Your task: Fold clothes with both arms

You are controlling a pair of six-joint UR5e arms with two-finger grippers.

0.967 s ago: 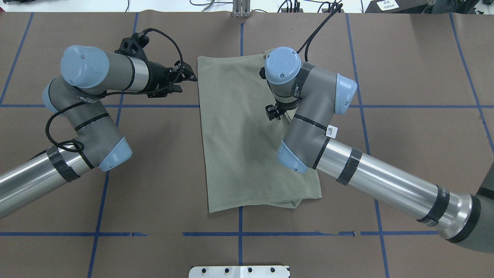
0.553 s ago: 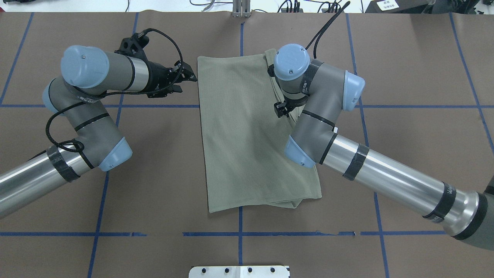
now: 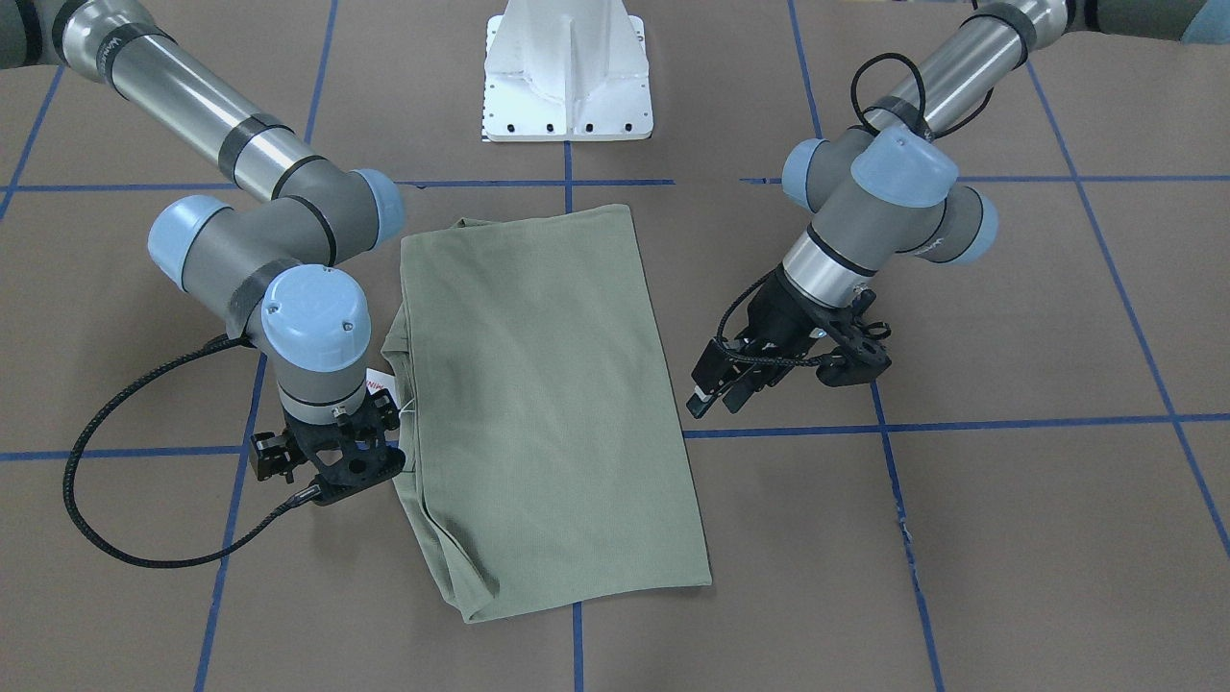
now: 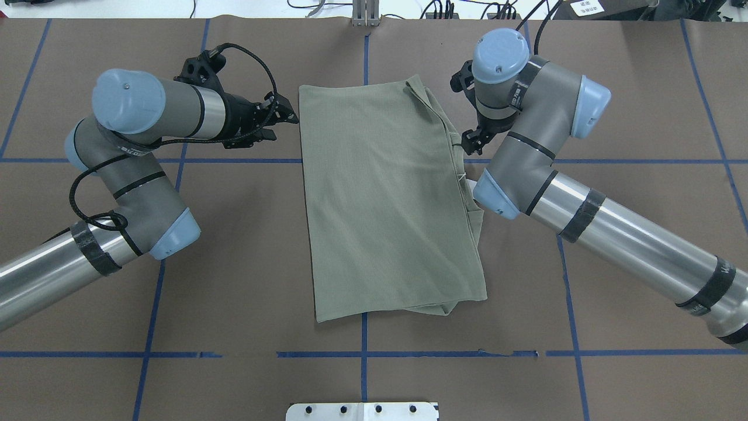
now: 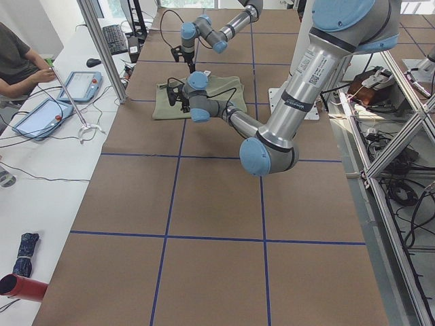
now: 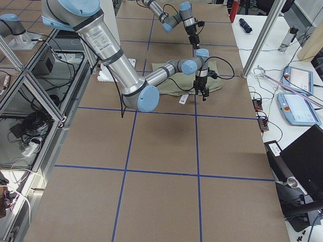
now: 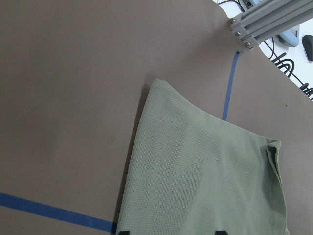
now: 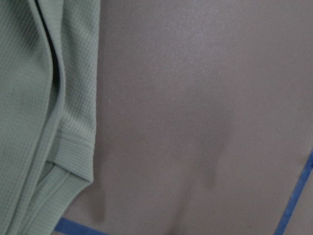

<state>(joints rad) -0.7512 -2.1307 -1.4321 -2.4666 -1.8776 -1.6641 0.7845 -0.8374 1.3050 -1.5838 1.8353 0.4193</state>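
Note:
The olive-green clothes [image 4: 385, 199] lie folded into a long rectangle on the brown table, with layered edges along the right side and a white tag [image 3: 382, 382] poking out there. My left gripper [image 4: 284, 121] hovers open beside the far left corner, with nothing between its fingers. Its fingertips [image 7: 122, 231] show at the bottom of the left wrist view, above the cloth [image 7: 205, 181]. My right gripper [image 3: 332, 463] points straight down just off the right edge. The wrist hides its fingers. The right wrist view shows a ribbed edge [image 8: 73, 152] and bare table.
The white pedestal [image 3: 567, 77] stands at the robot's side of the table. Blue tape lines [image 4: 363, 354] cross the brown surface. A metal post [image 4: 365, 14] rises at the far edge. A person [image 5: 20, 61] sits at a side desk with tablets.
My right arm has swung from above the shirt out to the right and farther away, uncovering the shirt's right edge. The left arm and the shirt have not moved.

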